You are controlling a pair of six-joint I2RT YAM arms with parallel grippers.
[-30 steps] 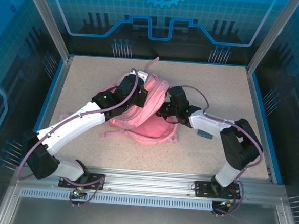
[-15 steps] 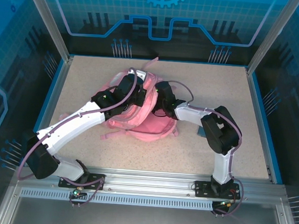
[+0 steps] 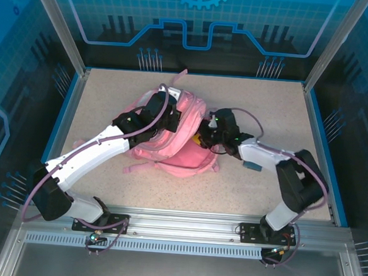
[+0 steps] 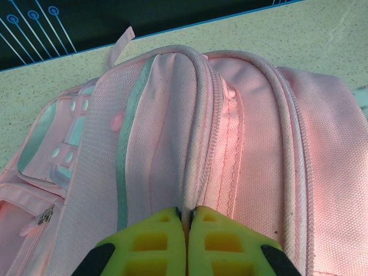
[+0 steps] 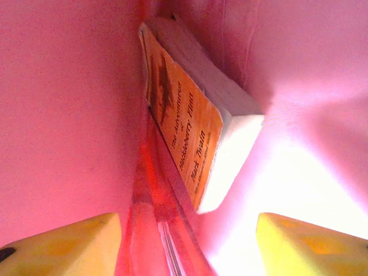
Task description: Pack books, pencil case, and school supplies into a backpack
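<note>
Inside the soft woven pink backpack (image 5: pixel 69 86), my right tool (image 5: pixel 187 244) gapes empty before a flat tan-orange book (image 5: pixel 184 132) slanting lengthwise away, my left tool (image 4: pixel 187 218) pinching the ribbed zipper rim (image 4: pixel 198 144).

Speckled beige table (image 3: pixel 268 106), blue rim; patterned blue backdrop (image 3: pixel 198 19).

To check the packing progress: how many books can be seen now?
1. The tan-orange book lies inside the pink backpack, ahead of the right gripper. Other books may be hidden by the fabric.
</note>
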